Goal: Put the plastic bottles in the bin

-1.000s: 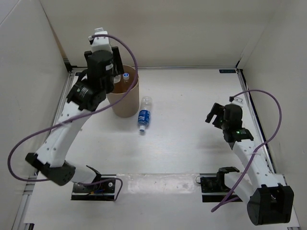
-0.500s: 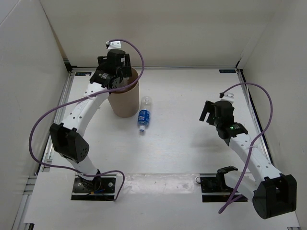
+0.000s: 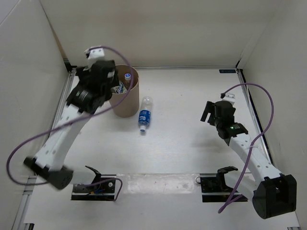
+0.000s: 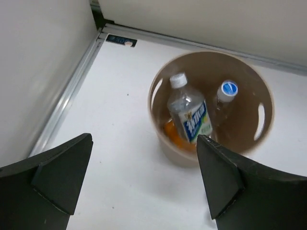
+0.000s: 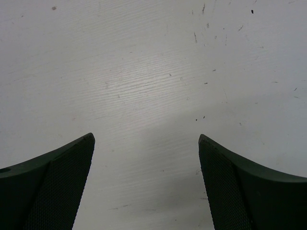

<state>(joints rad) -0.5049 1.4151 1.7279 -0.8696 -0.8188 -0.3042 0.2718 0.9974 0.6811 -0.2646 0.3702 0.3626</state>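
Since a second ago the left gripper (image 4: pixel 145 143) has spread its jaws from a fairly open set to full width and has drawn back from above the bin (image 3: pixel 125 108) toward its 9 o'clock side. It is empty, with nothing between the fingers (image 4: pixel 62 172). The right gripper (image 5: pixel 146 139) has shifted only slightly. It hangs over bare table (image 5: pixel 144 57) at the 3 o'clock side of the workspace, jaws wide and holding nothing.

Container check, left wrist view: the bin stands upright at about 10 o'clock on the table and holds three bottles.
- A clear white-capped bottle (image 4: pixel 189 115) with a blue-printed label leans inside, its cap toward 11 o'clock.
- A clear blue-capped bottle (image 4: pixel 225 93) stands beside it at its 2 o'clock, against the far wall.
- An orange bottle (image 4: pixel 171 135) lies low under the leaning one and is mostly hidden.

Outstanding: one blue-labelled bottle (image 3: pixel 143 116) lies on its side on the table, just beside the bin at the bin's 4 o'clock. It is not touching the bin, and its cap end points toward 6 o'clock. It has not moved across the frames.

Assessment: three of four bottles are deposited and one remains. The left gripper is the nearer tool to it, and the right stands well apart.
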